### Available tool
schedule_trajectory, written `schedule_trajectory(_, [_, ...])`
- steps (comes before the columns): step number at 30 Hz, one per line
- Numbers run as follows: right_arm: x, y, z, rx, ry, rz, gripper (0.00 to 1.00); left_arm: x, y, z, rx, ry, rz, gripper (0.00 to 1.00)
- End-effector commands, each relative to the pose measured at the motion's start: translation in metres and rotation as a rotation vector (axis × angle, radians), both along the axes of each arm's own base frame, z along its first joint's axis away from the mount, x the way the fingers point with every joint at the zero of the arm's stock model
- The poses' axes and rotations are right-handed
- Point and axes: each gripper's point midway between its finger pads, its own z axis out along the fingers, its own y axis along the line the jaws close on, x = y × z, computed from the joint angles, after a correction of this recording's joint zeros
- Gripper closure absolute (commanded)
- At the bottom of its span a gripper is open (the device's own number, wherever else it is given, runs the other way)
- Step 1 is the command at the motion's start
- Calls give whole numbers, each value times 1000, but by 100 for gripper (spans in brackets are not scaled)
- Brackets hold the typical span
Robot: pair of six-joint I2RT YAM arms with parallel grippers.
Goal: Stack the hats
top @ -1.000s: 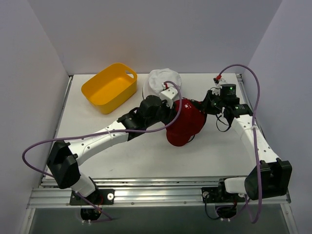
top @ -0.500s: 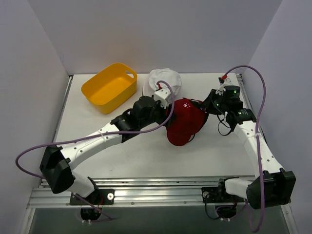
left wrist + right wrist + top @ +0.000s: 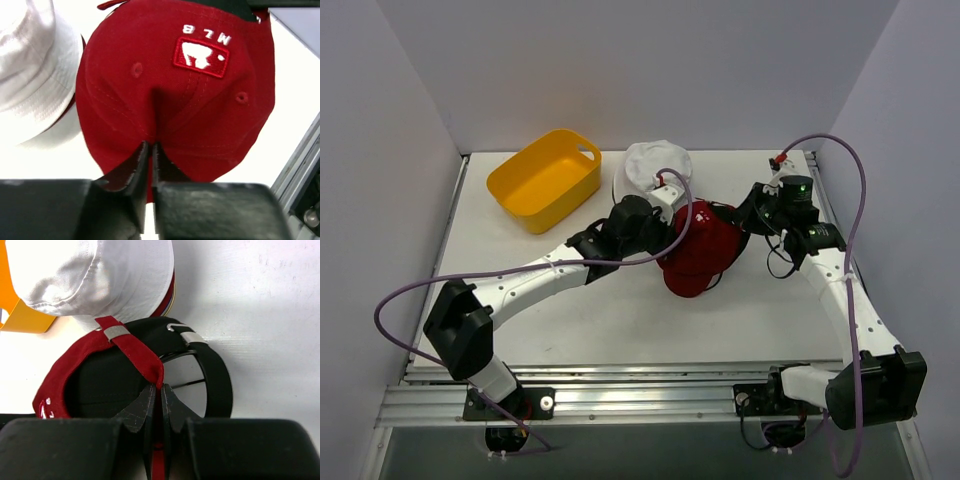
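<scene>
The red cap [image 3: 705, 255] with a white logo lies mid-table, over a black cap [image 3: 217, 375] whose strap shows behind it. My left gripper [image 3: 670, 240] is shut on a pinched fold of the red cap's crown [image 3: 190, 100], just below the logo, with fabric between the fingertips [image 3: 151, 145]. From the far side, my right gripper [image 3: 742, 218] is shut on the red cap's back strap [image 3: 135, 350]. Just behind, the white bucket hat [image 3: 655, 165] sits on another hat, of which only a maroon edge [image 3: 171, 292] shows.
A yellow basket [image 3: 545, 178] stands at the back left, close to the white hat. Thin wires [image 3: 187, 385] show inside the black cap's back opening. The table's metal rail [image 3: 620, 385] runs along the near edge, and walls close in on three sides.
My left gripper drew back a little to the left, off the red cap, then came in again and shut on its crown. The right gripper rose slightly, still holding the strap.
</scene>
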Motion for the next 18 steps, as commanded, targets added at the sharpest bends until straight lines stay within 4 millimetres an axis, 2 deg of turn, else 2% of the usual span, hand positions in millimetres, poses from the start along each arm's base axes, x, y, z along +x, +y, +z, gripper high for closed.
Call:
schedule_trajectory(1, [1, -2, 18, -4, -73, -3, 100, 11, -6, 22, -31, -40, 3, 97])
schedule_trajectory(8, [1, 0, 28, 1, -108, 8, 100, 15, 7, 40, -4, -89, 42, 98])
schedule_trajectory(15, [1, -3, 27, -6, -113, -8, 100, 15, 9, 57, 24, -134, 21, 97])
schedule_trajectory(18, [0, -5, 28, -1, -119, -20, 100, 15, 8, 57, 40, -146, 3, 98])
